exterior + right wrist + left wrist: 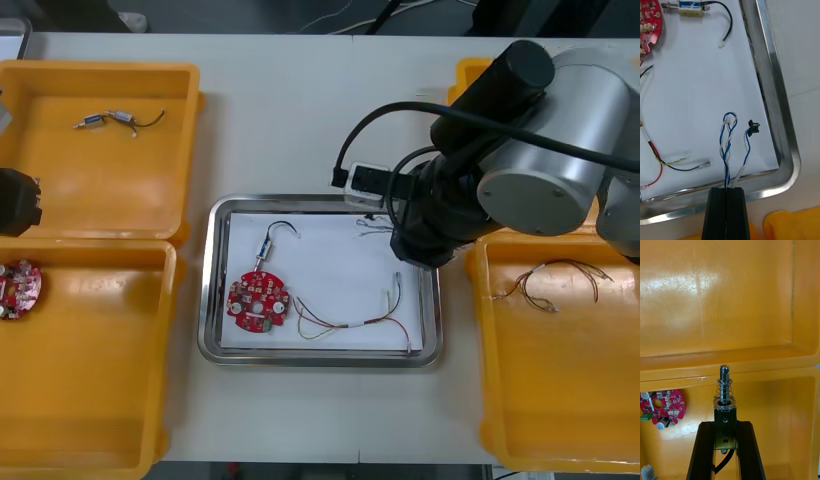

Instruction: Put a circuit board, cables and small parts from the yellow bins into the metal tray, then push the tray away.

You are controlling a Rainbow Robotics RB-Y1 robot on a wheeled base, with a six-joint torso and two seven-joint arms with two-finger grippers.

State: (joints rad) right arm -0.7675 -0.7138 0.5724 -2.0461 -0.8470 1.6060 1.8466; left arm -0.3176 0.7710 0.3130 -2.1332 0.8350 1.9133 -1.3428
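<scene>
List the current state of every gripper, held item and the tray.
Right gripper: shut on blue and white cable, over metal tray.
Left gripper: shut on small metal part, over left yellow bins.
Metal tray: white inside, holds circuit board, red and yellow cable.

Tray [215, 300] mid-table, two bins [470, 75] each side. In tray: board [257, 300] near-left, small part [268, 246] just behind it, loose cable [350, 322] right of the board, twisted cable [728, 150] in the far-right corner, pinched by the right gripper [727, 191] over that corner. Far left bin [60, 180]: wired parts [112, 120] toward the back. Near left bin [90, 380]: second board [20, 285] in far-left corner. Left gripper [725, 423] at the wall between those two bins, clamping a spring part [725, 390]. Near right bin [560, 400]: cable bundle [550, 280] at the back.
</scene>
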